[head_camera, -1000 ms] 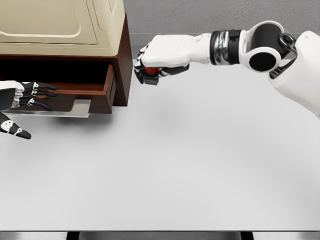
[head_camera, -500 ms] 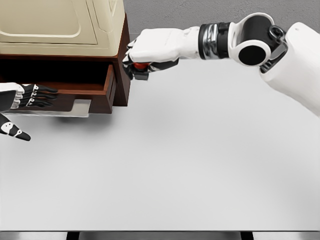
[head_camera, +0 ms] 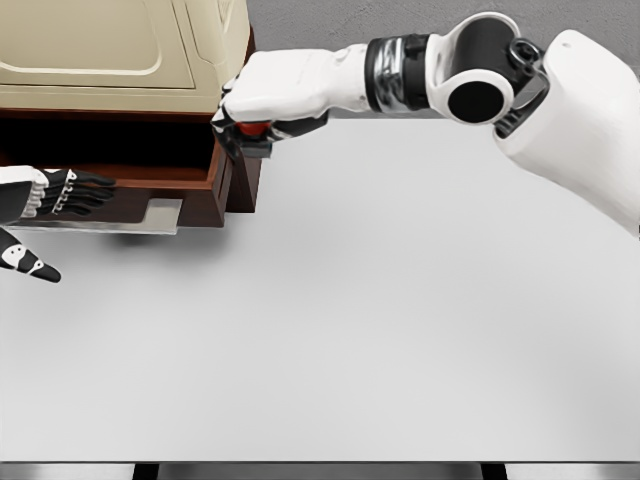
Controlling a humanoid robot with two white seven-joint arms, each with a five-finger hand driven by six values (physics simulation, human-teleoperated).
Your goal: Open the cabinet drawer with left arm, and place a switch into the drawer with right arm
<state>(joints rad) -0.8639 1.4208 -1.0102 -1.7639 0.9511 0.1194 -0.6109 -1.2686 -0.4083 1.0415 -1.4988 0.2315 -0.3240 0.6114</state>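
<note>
Compared with one second ago, the right hand (head_camera: 262, 105) has moved left and a little up toward the dark brown wooden cabinet (head_camera: 243, 110), carrying the small switch with a red top and dark base (head_camera: 256, 135). It now hangs at the cabinet's right front corner, just above the right wall of the open brown wooden drawer (head_camera: 185, 172). The left hand (head_camera: 55, 192) has hardly changed place.

The right hand's fingers are clamped on the switch, of which only a small red and dark part shows under the palm. The left hand's fingers lie stretched and relaxed at the drawer front, beside the flat grey handle plate (head_camera: 150, 215), and they hold nothing.

The main risk, in my judgement, is a collision: the hand is very near the cabinet corner and the cream-coloured box (head_camera: 120, 50) on top of the cabinet, so the knuckles or the switch may hit the frame or the drawer wall. If the fingers open now, the switch may land on the wall or fall to the white desk (head_camera: 400, 320) beside the cabinet.

The drawer stands pulled out from the cabinet. Its inside is in shadow, and I see nothing in it; the switch is not yet inside.
</note>
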